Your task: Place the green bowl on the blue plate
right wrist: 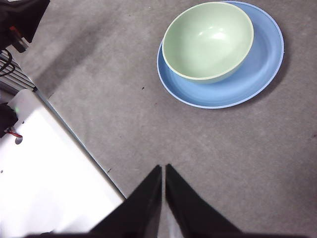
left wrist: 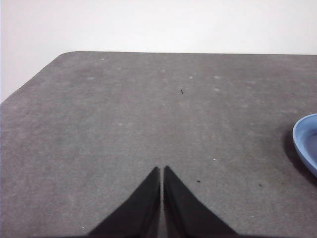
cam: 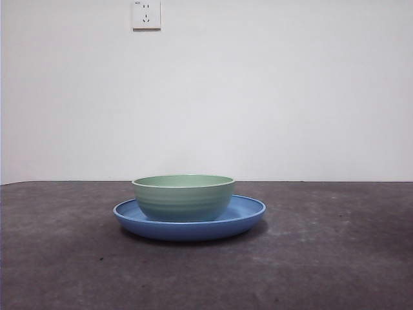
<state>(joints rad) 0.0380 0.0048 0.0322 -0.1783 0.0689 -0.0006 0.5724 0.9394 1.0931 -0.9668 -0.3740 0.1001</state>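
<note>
green bowl (right wrist: 208,40) is seen seated upright on blue plate (right wrist: 250,82), off-centre. right end effector (right wrist: 163,169) is clenched empty, nearer, well apart; left end effector (left wrist: 162,171) likewise clenched.

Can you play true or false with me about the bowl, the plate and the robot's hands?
1. The green bowl sits on the blue plate. True.
2. The bowl is upside down. False: it stands upright, open side up.
3. The right gripper is holding the bowl. False: it is apart from the bowl, shut on nothing.
4. The left gripper is shut, over bare table. True.
5. The bowl is full of food. False: it is empty.
</note>
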